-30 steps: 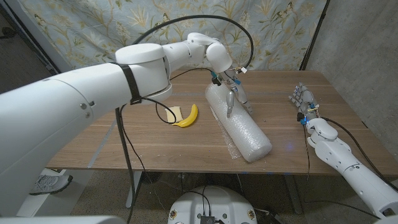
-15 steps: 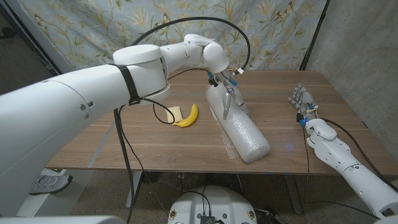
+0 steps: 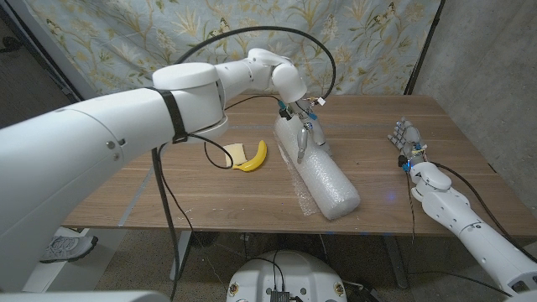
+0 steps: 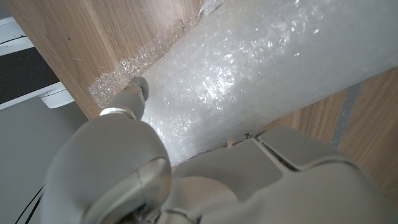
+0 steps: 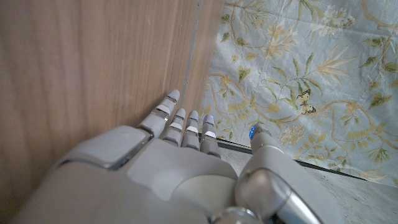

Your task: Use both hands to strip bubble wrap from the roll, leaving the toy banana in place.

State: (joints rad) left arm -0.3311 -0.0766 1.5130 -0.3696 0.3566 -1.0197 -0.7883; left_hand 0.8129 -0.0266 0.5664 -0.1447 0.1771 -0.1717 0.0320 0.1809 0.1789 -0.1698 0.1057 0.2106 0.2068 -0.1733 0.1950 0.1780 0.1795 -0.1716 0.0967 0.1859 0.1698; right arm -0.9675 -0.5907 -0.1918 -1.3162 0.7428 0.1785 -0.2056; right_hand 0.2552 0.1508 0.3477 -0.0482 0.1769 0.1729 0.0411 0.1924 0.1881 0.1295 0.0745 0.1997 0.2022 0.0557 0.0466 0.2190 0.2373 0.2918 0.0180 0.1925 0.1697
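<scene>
A thick white bubble wrap roll [image 3: 323, 172] lies slantwise on the wooden table [image 3: 201, 189], its near end close to the front edge. My left hand [image 3: 300, 130] rests against the roll's far end, fingers open over the top. In the left wrist view a fingertip [image 4: 135, 90] presses into the bubble wrap roll [image 4: 261, 68]. A loose flap of wrap [image 3: 304, 197] trails on the table beside the near end. The yellow toy banana [image 3: 252, 157] lies to the left of the roll, apart from it. My right hand [image 3: 409, 138] stands near the table's right side, fingers straight and apart, holding nothing; its fingers [image 5: 180, 121] reach along the wood.
A pale flat piece [image 3: 237, 153] lies against the banana's left side. Black cables [image 3: 214, 155] loop over the table by the left arm. A floral curtain [image 3: 126, 38] hangs behind the table. Bare wood shows between the roll and my right hand.
My left hand has shifted a little to the left with the roll's far end, and the roll's near end has swung slightly left too. The right hand has barely moved.
</scene>
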